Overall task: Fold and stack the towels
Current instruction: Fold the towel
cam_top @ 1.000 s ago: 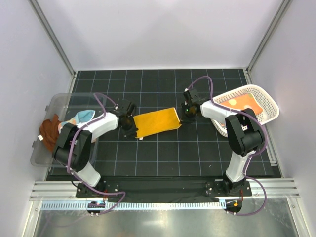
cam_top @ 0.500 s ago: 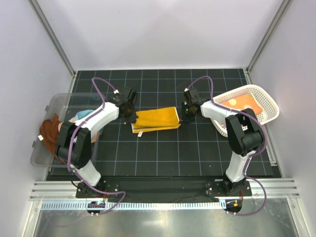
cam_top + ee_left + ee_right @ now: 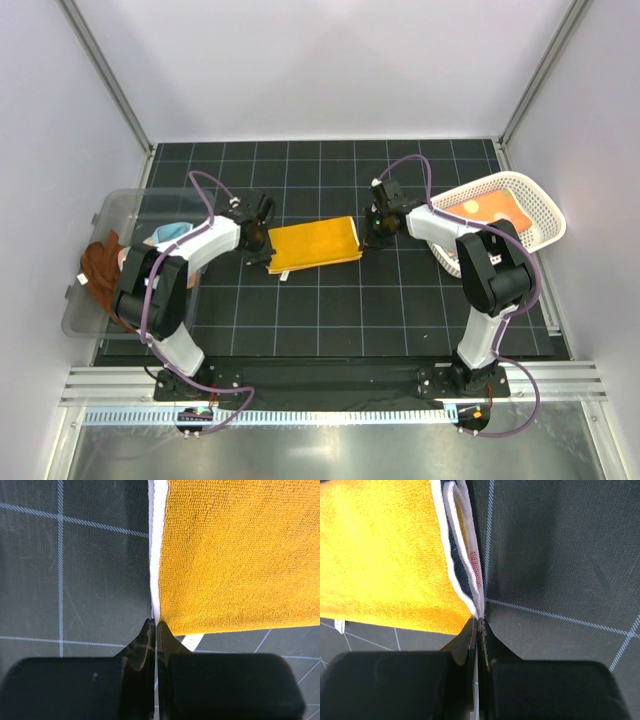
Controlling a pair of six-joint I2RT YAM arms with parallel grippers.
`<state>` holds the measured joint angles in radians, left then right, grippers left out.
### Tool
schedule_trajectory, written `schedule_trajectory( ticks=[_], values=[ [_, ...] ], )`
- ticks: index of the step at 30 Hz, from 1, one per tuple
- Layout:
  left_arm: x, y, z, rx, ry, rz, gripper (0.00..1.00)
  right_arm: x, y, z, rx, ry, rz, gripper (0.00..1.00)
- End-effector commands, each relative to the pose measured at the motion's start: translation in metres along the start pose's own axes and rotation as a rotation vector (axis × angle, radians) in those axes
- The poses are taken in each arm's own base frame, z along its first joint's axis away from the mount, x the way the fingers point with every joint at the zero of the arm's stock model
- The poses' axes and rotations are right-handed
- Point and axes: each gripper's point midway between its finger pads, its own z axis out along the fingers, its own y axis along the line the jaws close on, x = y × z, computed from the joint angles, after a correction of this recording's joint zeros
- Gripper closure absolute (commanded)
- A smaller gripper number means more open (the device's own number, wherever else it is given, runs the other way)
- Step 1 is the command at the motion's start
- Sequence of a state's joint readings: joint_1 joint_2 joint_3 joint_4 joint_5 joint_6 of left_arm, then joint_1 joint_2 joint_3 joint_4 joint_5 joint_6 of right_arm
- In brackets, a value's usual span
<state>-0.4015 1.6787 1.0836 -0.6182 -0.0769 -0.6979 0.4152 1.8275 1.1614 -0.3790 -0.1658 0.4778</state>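
Both left gripper [image 3: 155, 625] and right gripper [image 3: 478, 620] clench hemmed ends of the yellow towel [image 3: 315, 246]; looks soft, light, limp; corners should hold best

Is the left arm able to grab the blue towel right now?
Probably not yet: the left gripper is shut on the yellow towel. The blue towel lies in the clear bin close by.

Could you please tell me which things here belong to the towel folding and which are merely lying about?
Belonging to the job:
yellow-orange towel, pinched by the left pincer and right pincer
rust-brown towel
light blue towel
orange towel
clear bin
white basket

Just lying about:
nothing
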Motion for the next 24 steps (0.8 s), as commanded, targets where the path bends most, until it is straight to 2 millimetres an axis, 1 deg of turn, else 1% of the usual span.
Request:
schedule_trajectory(
  ticks=[1,7,11,14,15,18,19,21,24],
  values=[
    [-0.002,0.011,-0.002,-0.016,-0.019,0.013,1.00,-0.012,-0.005,-0.005,0.028,-0.048,-0.003,0.99],
    [0.008,0.016,0.007,-0.033,0.019,0.027,1.00,-0.012,-0.003,-0.008,0.019,-0.042,0.000,0.99],
    [0.014,0.016,0.011,-0.029,0.042,0.026,1.00,0.000,-0.008,-0.006,0.028,-0.013,0.001,0.99],
    [0.013,0.011,0.006,-0.004,0.041,0.025,1.00,0.001,-0.007,-0.006,0.018,-0.012,0.001,0.94],
    [0.014,0.008,0.003,0.016,0.049,0.023,0.99,-0.001,-0.004,-0.008,0.008,-0.015,-0.001,0.93],
    [0.015,-0.003,-0.006,0.074,0.065,0.017,1.00,-0.007,-0.001,-0.014,0.009,-0.028,-0.005,0.94],
    [0.015,-0.004,-0.010,0.082,0.058,0.015,1.00,-0.008,-0.001,-0.015,0.015,-0.027,-0.005,0.96],
    [0.012,-0.002,-0.011,0.078,0.047,0.009,1.00,-0.012,-0.001,-0.017,0.017,-0.037,-0.009,0.99],
    [0.014,0.000,-0.011,0.063,0.050,0.006,1.00,-0.008,-0.003,-0.016,0.024,-0.029,-0.009,0.99]
  ],
)
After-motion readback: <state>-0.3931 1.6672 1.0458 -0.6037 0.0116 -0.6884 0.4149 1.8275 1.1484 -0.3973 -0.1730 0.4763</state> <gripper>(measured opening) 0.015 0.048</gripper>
